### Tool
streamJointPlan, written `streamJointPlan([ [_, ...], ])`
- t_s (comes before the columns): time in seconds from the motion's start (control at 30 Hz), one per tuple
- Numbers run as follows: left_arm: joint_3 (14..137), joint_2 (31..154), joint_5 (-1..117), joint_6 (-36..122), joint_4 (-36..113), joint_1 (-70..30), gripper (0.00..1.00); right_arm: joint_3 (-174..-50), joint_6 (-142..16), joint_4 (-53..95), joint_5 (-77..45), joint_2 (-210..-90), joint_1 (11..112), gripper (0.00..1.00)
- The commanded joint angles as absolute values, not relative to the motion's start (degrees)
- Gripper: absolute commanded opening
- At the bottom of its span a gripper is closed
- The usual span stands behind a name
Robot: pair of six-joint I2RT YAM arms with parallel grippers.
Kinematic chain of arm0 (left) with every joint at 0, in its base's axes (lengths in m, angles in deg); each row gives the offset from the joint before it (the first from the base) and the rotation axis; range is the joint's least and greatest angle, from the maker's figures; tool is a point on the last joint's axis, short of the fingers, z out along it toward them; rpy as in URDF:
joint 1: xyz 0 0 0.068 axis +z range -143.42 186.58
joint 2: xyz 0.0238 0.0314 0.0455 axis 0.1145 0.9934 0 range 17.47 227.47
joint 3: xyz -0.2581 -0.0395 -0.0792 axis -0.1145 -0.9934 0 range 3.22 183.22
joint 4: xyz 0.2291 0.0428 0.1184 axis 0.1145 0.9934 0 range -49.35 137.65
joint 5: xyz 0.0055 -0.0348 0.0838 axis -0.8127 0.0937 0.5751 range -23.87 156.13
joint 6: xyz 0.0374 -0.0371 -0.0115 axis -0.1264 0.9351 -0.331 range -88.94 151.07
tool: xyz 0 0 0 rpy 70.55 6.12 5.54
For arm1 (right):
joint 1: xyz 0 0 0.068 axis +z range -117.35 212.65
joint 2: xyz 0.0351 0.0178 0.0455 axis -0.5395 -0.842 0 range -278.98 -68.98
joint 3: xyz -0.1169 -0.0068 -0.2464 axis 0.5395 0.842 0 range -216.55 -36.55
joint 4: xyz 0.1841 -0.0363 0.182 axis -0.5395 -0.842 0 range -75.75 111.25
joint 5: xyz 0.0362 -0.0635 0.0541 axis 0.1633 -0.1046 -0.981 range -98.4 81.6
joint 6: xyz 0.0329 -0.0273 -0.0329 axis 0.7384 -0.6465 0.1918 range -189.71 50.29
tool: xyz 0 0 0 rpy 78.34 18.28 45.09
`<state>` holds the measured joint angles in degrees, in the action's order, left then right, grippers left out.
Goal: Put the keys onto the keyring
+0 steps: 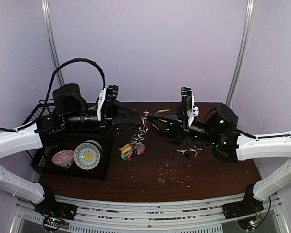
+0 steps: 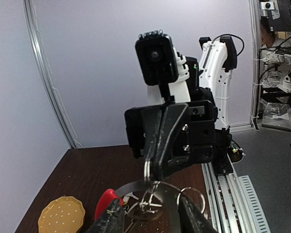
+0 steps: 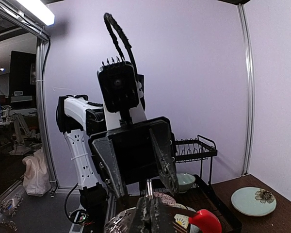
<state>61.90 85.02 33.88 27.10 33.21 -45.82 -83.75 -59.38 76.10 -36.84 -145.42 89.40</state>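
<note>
The keyring (image 1: 145,116) hangs in the air between both grippers, its red section on top and colourful tags (image 1: 132,149) dangling down to the table. My left gripper (image 1: 139,119) holds nothing, jaws wide. My right gripper (image 1: 151,118) faces it and is shut on a small split ring (image 3: 148,187), which also shows in the left wrist view (image 2: 148,170). Loose keys (image 1: 189,152) lie on the table under the right arm.
A black dish rack (image 1: 105,171) at the left holds a flowered plate (image 1: 87,155) and a patterned dish (image 1: 63,158). A yellow plate (image 2: 62,213) lies at the back, a pale plate (image 3: 254,200) on the table. Crumbs (image 1: 172,172) are scattered mid-table.
</note>
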Motion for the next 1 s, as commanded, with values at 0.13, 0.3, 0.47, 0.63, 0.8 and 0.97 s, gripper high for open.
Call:
streamJointPlan([
  [0.13,65.08,85.95,32.06,27.26,29.57,-46.77,0.33,-85.74,-59.04,80.29,-38.06,-146.91,89.27,0.00],
  [0.3,66.72,87.59,34.10,27.55,31.25,-46.77,0.10,-85.92,-59.62,79.38,-37.93,-146.03,89.49,0.00],
  [0.47,65.34,86.04,36.11,26.50,32.42,-46.77,0.14,-85.85,-59.79,79.34,-38.05,-146.11,89.58,0.00],
  [0.63,65.46,86.58,36.21,25.98,33.86,-46.78,0.18,-85.74,-59.71,79.99,-37.97,-146.34,89.57,0.00],
  [0.8,66.43,86.75,36.23,24.76,35.77,-46.78,0.04,-86.37,-60.16,79.23,-38.59,-146.47,89.57,0.00],
  [0.97,66.33,86.76,38.56,24.57,36.35,-46.77,0.00,-86.43,-60.86,77.62,-39.08,-146.54,89.56,0.00],
])
